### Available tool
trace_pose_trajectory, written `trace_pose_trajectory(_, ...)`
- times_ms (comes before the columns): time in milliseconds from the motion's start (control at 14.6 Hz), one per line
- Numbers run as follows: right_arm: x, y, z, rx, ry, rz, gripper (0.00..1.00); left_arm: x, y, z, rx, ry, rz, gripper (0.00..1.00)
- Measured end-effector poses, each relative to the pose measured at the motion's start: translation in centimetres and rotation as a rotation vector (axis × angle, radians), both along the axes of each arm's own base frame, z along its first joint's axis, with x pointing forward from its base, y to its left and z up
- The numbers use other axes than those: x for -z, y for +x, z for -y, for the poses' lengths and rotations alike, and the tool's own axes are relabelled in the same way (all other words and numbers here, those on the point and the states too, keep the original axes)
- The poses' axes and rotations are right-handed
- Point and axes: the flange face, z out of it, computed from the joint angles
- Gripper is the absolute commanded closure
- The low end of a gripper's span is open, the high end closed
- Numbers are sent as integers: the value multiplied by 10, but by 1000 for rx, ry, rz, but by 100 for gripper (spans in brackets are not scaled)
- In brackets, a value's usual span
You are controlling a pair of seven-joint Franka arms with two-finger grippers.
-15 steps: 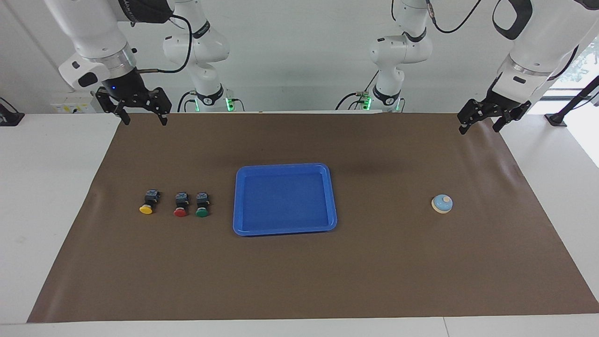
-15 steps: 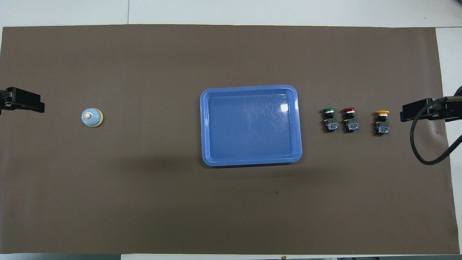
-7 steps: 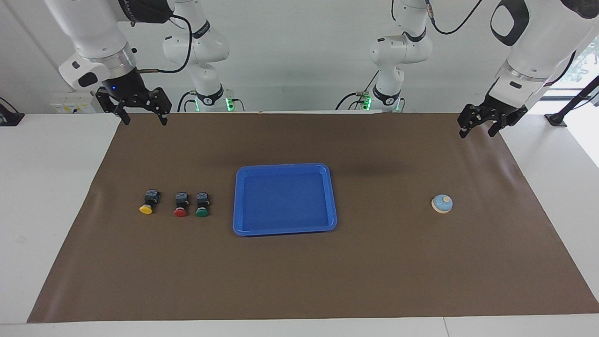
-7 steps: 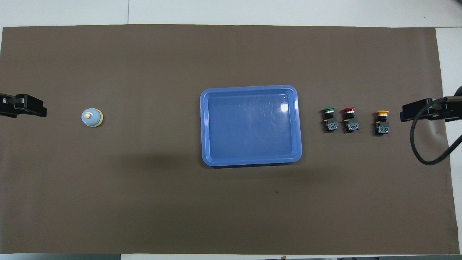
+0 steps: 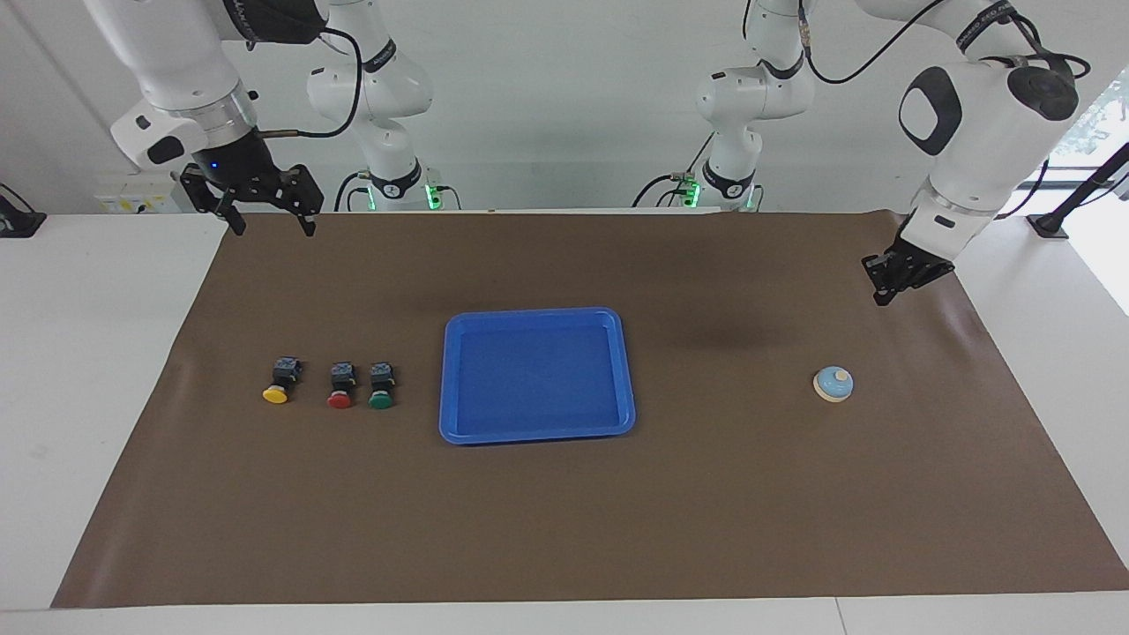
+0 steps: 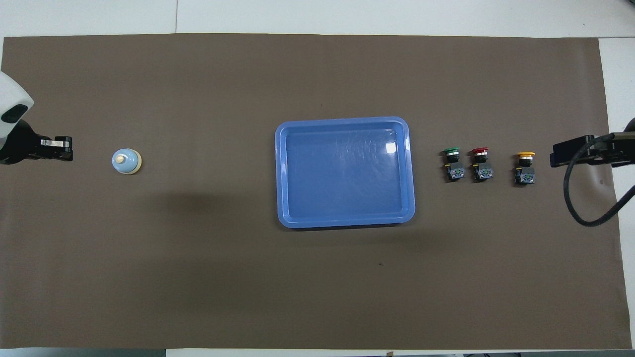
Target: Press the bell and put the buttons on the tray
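The bell (image 5: 833, 384) (image 6: 126, 161), light-blue dome with a cream knob, stands on the brown mat toward the left arm's end. My left gripper (image 5: 880, 300) (image 6: 69, 148) hangs shut and empty over the mat, apart from the bell. The blue tray (image 5: 452, 423) (image 6: 283, 218) lies bare at mid-table. Three buttons stand in a row toward the right arm's end: yellow (image 5: 276, 393) (image 6: 525, 167), red (image 5: 340, 398) (image 6: 480, 163), green (image 5: 380, 398) (image 6: 452, 163). My right gripper (image 5: 271, 227) (image 6: 553, 158) waits open, high over the mat's edge.
The brown mat (image 5: 564, 511) covers most of the white table (image 5: 88, 353). A black cable (image 6: 575, 198) loops down from the right arm past the yellow button. My two arms' bases (image 5: 388, 176) stand at the table's robot-side edge.
My left gripper has gone from open to shut while coming down and toward the bell. The right arm and all objects have stayed put.
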Motion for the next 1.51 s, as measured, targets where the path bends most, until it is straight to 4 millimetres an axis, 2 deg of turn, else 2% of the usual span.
trace_pose_trajectory(205,0,0,0,0,0,0,0,60,20,-5,-4,-2,11,100)
trace_pose_trajectory(342,0,0,0,0,0,0,0,102,25,-5,-4,-4,30,100)
trace_pose_trajectory(479,0,0,0,0,0,0,0,123,26,-5,-3,-5,29,100)
trace_pose_trajectory(890,0,0,0,0,0,0,0,141,23,-5,-4,-5,44,100)
trace_pose_trajectory(1164,0,0,0,0,0,0,0,168,15,-4,-2,-6,59,100)
trace_pose_trajectory(1506,0,0,0,0,0,0,0,163,16,-6,-5,-6,49,100)
